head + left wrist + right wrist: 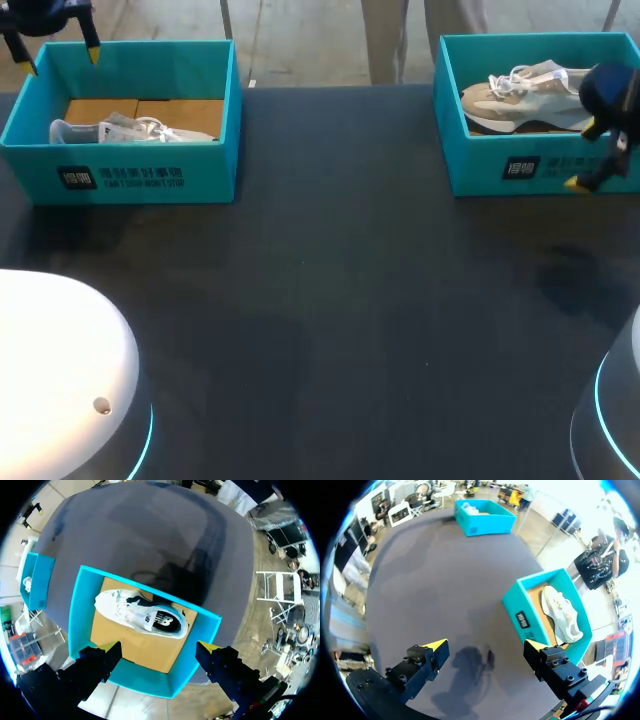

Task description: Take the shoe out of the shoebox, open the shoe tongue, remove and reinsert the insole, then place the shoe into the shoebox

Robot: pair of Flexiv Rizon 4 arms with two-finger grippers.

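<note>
1. The left shoebox (130, 182) stands at the far left of the surface (330, 300). The right shoebox (480, 165) stands at the far right, well apart from it.
2. Each box holds one shoe, not yet taken out. The left shoe (142, 616) lies on the cardboard floor of its box, and the right shoe (525, 100) lies in the other. Both have their long axis running left to right.
3. The left tool (159, 650) hangs above the far edge of the left shoebox. Its fingers are spread wide and hold nothing.
4. In its wrist view the left shoe lies ahead of this tool, in line with the gap between the fingers. The line between the fingertips runs roughly along the shoe's length, not across it. Judgement: a grip across the shoe's width calls for a wrist turn as well as a descent.
5. The right tool (485, 645) is also wide open and empty. It hangs over bare surface at the near side of the right shoebox, with the right shoe off beyond one finger and not between the two.
6. Judgement: the left tool is the better placed for a first pick.
</note>
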